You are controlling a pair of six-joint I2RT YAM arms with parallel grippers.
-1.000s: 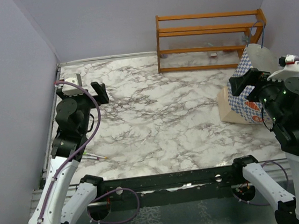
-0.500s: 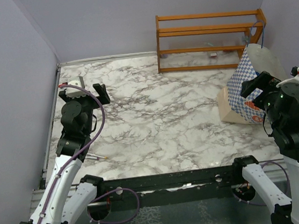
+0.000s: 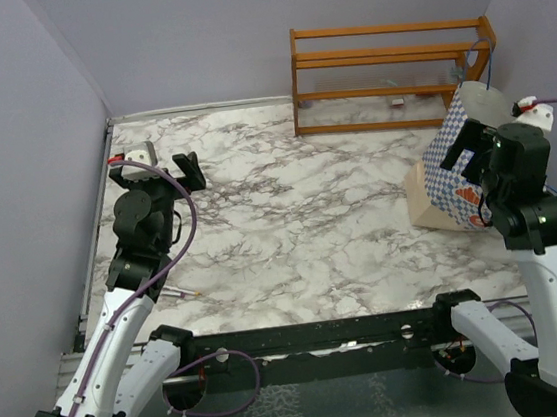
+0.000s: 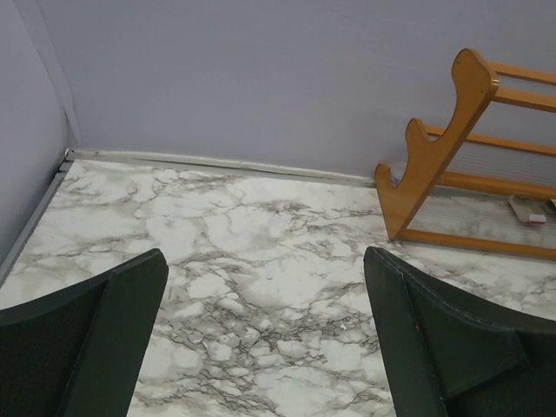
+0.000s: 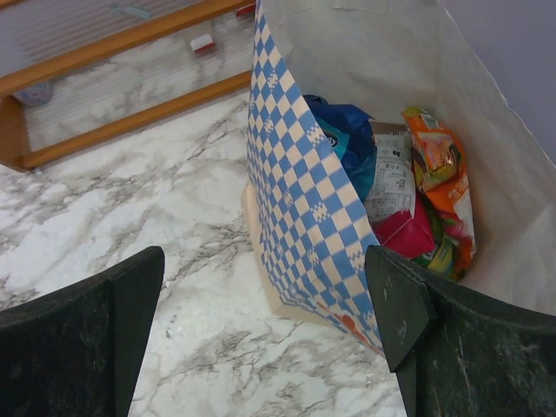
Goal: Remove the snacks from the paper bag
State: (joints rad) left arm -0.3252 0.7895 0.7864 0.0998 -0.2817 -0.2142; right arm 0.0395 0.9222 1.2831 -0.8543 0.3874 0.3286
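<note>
Right wrist: left pincer (image 4: 265, 304), right pincer (image 5: 265, 295) spread; paper bag (image 5: 304, 200) screening snacks (image 5: 417, 204); rack (image 5: 130, 39) beyond

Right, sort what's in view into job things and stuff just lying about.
Job:
- paper bag, open
- snacks inside it: blue chip bag, orange wrapper, red-pink packet
- right gripper, open, facing the bag

Lying about:
- orange wooden rack
- small white-and-red item under the rack
- left gripper, open, far from the bag
</note>
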